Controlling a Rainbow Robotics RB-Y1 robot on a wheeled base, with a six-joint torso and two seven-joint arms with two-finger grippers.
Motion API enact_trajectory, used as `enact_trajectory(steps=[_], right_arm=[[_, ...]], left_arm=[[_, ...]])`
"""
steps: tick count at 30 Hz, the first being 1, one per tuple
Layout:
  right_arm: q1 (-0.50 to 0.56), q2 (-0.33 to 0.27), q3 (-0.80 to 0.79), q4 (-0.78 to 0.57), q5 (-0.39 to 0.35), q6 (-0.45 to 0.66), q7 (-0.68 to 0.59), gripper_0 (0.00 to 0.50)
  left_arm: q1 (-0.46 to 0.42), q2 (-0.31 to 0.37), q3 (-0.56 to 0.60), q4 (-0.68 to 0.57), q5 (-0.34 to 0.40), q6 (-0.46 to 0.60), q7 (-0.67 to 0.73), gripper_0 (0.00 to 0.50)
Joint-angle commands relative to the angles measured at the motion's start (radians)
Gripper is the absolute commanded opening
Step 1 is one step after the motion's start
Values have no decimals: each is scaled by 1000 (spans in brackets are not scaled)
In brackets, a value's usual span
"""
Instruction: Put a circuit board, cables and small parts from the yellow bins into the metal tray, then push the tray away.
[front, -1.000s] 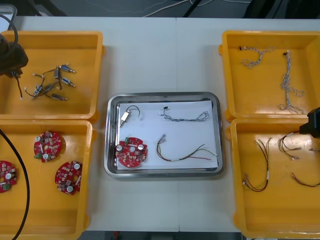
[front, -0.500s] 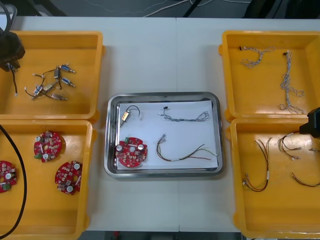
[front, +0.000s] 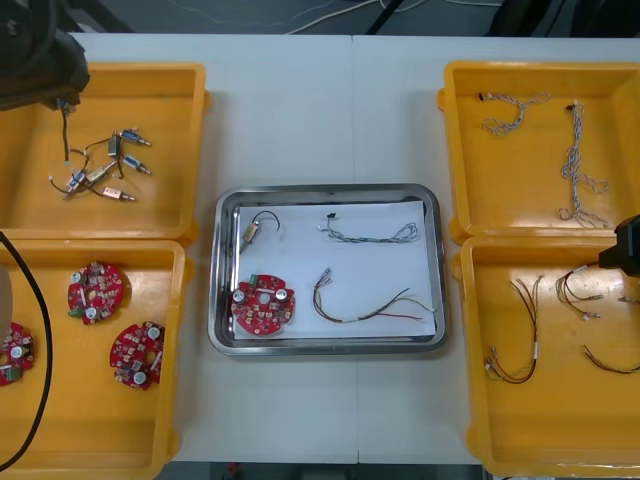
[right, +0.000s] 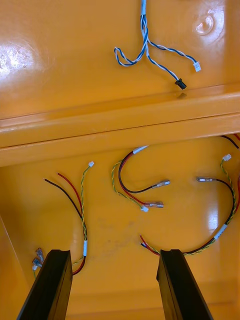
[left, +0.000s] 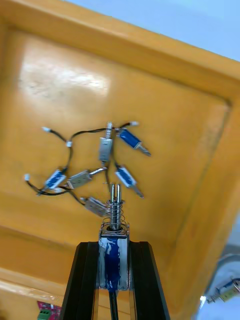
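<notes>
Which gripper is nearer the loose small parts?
Left. The left gripper, holding a part, hangs near the parts; the right gripper is across the table, over a cable bin.

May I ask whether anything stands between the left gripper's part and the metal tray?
The yellow bin's right side wall: the left gripper holds the small metal part over the yellow bin, with bare table before the metal tray.
</notes>
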Motion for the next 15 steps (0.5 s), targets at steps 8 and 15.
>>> enact_trajectory(steps=[8,15], right_arm=[[10,-35,-32,-31,-8,3,-42,500],[10,-35,-32,-31,-8,3,-42,500]], left_arm=[[30,-31,-191,-156,153,7,183,0],[36,-37,-301,-183,172,7,218,0]])
